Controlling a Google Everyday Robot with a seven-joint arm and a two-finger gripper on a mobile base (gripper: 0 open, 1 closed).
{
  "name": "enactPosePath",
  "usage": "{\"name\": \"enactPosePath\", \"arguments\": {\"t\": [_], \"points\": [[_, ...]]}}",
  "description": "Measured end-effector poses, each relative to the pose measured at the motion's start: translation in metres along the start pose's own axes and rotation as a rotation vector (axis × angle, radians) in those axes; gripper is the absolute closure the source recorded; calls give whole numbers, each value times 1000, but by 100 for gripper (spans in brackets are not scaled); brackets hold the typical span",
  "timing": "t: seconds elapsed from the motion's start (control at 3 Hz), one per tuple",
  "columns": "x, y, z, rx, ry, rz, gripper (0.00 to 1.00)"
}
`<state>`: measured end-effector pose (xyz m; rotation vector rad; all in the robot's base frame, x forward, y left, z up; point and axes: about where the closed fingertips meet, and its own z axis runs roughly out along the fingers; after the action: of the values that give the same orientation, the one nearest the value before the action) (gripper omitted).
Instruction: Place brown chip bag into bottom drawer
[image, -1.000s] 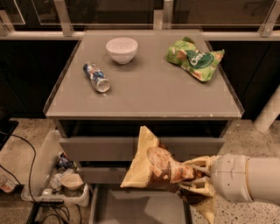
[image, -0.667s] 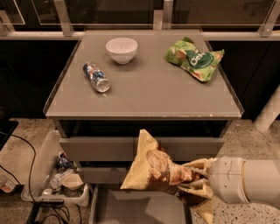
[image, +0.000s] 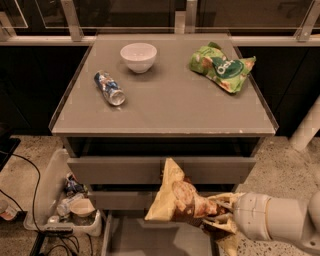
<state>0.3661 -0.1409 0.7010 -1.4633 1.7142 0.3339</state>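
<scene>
The brown chip bag (image: 181, 199) hangs tilted in front of the cabinet, its cream-yellow end pointing up and left, above the right half of the bottom drawer (image: 150, 240). That drawer is pulled out at the bottom edge of the view and shows a plain grey floor. My gripper (image: 220, 212) comes in from the lower right on a white arm and is shut on the bag's right end. The bag hides part of the fingers.
On the cabinet top (image: 165, 110) lie a white bowl (image: 138, 56), a drink can (image: 109, 88) on its side and a green bag (image: 221, 66). The two upper drawers (image: 120, 170) are shut. A bin of clutter (image: 67, 202) stands on the floor at the left.
The bag and gripper have moved down; the arm sits lower too. Nothing else has moved.
</scene>
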Motion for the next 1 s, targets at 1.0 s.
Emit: {"name": "enactPosePath", "arguments": {"t": [1.0], "points": [[137,19,83,23,78,78,100]]}}
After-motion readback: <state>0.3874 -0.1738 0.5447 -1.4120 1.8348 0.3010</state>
